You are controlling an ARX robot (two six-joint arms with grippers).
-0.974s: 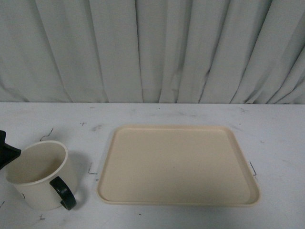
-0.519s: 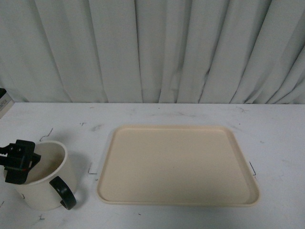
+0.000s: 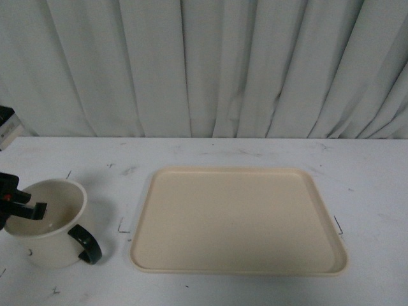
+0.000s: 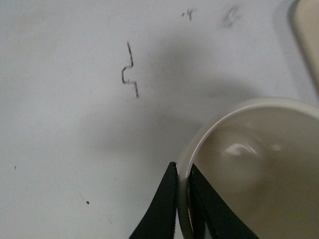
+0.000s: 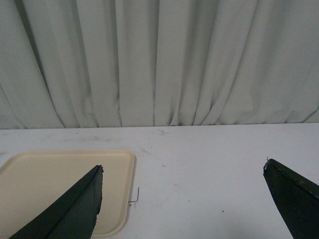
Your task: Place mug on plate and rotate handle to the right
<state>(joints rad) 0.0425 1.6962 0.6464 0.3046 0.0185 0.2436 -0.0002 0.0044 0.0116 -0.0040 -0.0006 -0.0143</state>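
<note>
Front view: mug (image 3: 51,233) lies left of the plate (image 3: 239,220) and apart from it, over the white surface (image 3: 255,153), its handle (image 3: 87,245) toward the near right. Left wrist view: left fingers (image 4: 162,209) pinch the mug's rim, one inside, one outside. Right wrist view: right fingers (image 5: 70,209) spread wide, holding nothing.

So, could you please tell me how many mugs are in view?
1: the mug is just off the table left of the plate, with the left pincer closed on its rim. None seems hidden.
</note>
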